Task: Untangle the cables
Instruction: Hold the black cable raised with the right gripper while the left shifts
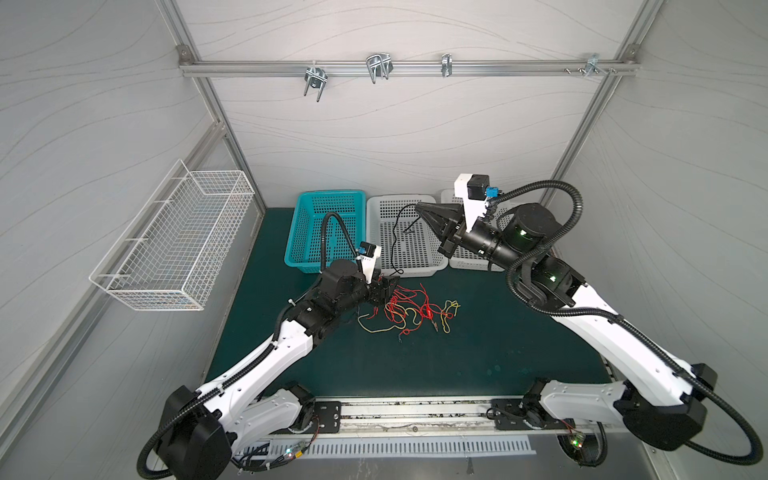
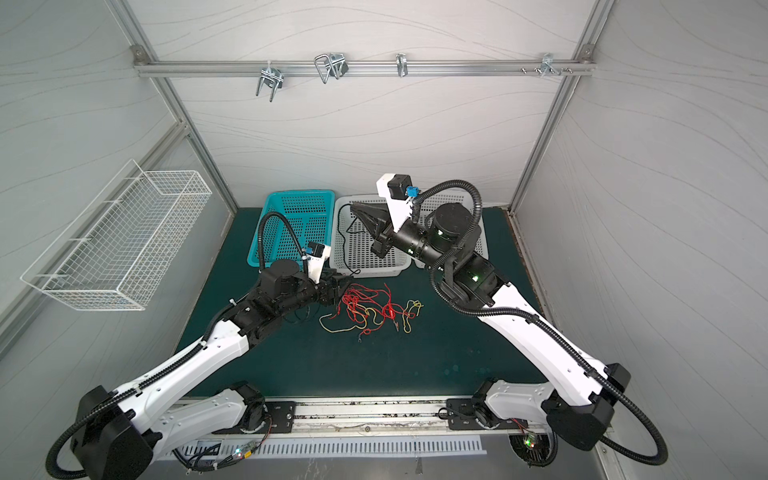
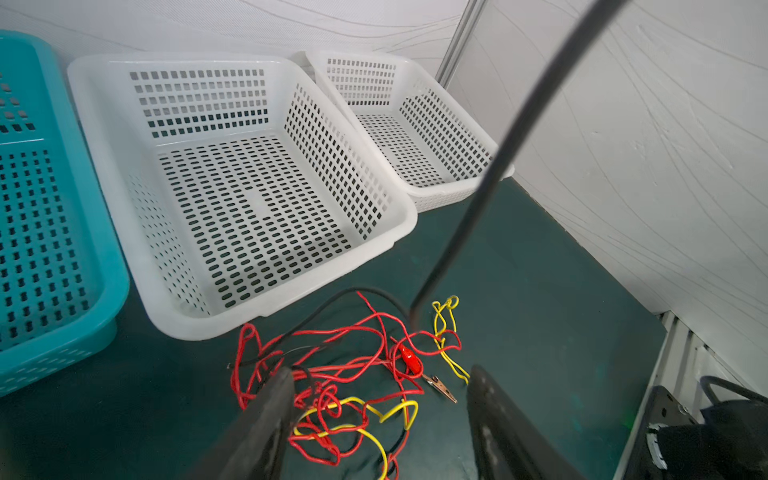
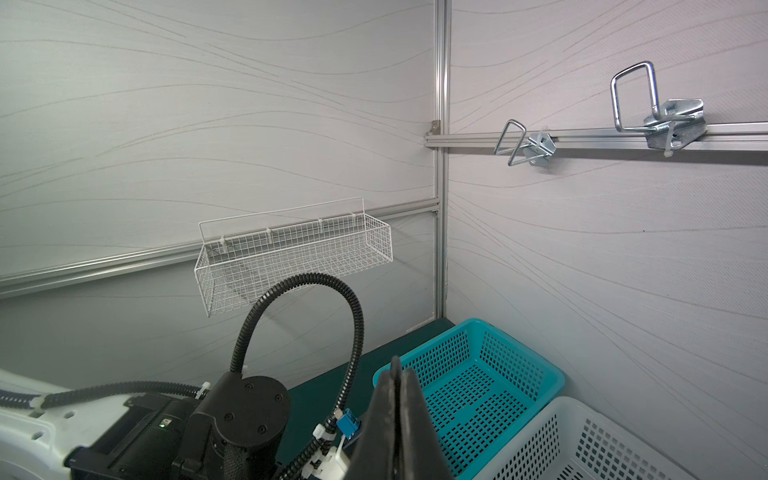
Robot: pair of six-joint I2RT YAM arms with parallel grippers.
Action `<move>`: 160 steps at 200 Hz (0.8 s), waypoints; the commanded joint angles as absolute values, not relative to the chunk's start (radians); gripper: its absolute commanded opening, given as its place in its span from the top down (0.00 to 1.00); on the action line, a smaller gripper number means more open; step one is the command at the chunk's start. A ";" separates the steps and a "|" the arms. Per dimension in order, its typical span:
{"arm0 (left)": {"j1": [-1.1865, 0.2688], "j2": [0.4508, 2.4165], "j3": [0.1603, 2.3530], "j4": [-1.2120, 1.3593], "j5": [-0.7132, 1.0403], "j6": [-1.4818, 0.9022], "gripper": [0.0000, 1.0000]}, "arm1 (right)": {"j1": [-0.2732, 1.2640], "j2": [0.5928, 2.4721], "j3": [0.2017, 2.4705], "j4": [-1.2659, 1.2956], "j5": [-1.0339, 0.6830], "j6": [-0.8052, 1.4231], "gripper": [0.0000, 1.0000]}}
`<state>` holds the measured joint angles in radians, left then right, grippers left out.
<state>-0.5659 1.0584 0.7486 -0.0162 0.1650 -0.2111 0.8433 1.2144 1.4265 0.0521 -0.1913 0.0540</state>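
The right gripper [image 1: 419, 206] hung high over the middle white basket [image 1: 409, 272], its jaws pressed together on the black cable [image 1: 394, 241], which dropped from the tips in a slack loop to the tangle of red and yellow cables [image 1: 411, 311] lying on the green surface [image 1: 457, 374] just in front of the baskets; the left gripper [image 3: 380, 399] sat low at the edge of the tangle with its jaws spread and nothing between them, one finger [image 3: 270, 407] over the red loops, though whether it touched them I could not tell; the step in hand looked to be drawing the black cable free, and to do it well the left gripper would best close on the red and yellow bundle close to where the black strand entered it, pinning the heap to the surface before the right arm pulled; the pull ought to run up and away along the strand's own line, slowly, since a red alligator clip [image 3: 409, 357] lay just beside that entry and could snag; the yellow cable [image 3: 446, 305] was knotted on itself at the far side, so a hard tug would likely drag the heap or tighten the crossings; the black strand curved on through the red loops toward the left finger, and how much stayed threaded I could not tell.
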 commanded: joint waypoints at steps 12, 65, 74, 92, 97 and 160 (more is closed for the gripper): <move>-0.568 1.126 0.792 0.096 0.087 -0.196 0.34 | 0.844 1.210 1.437 0.083 -0.204 0.041 1.00; -0.568 1.236 0.862 0.191 0.129 -0.219 0.43 | 0.839 1.200 1.428 0.077 -0.210 0.047 1.00; -0.569 1.251 0.880 0.197 0.153 -0.224 0.45 | 0.836 1.199 1.424 0.077 -0.209 0.047 1.00; -0.569 1.271 0.906 0.208 0.219 -0.226 0.47 | 0.827 1.197 1.417 0.075 -0.199 0.051 1.00; -0.568 1.274 0.908 0.214 0.230 -0.226 0.47 | 0.823 1.198 1.415 0.075 -0.199 0.055 1.00; -0.569 1.272 0.933 0.198 0.247 -0.217 0.46 | 0.762 1.189 1.393 0.065 -0.185 0.094 1.00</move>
<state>-0.5659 1.2697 0.8722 0.1814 0.2295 -0.2203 0.7830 1.2137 1.4006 0.0517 -0.2016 0.0822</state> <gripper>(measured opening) 0.533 0.055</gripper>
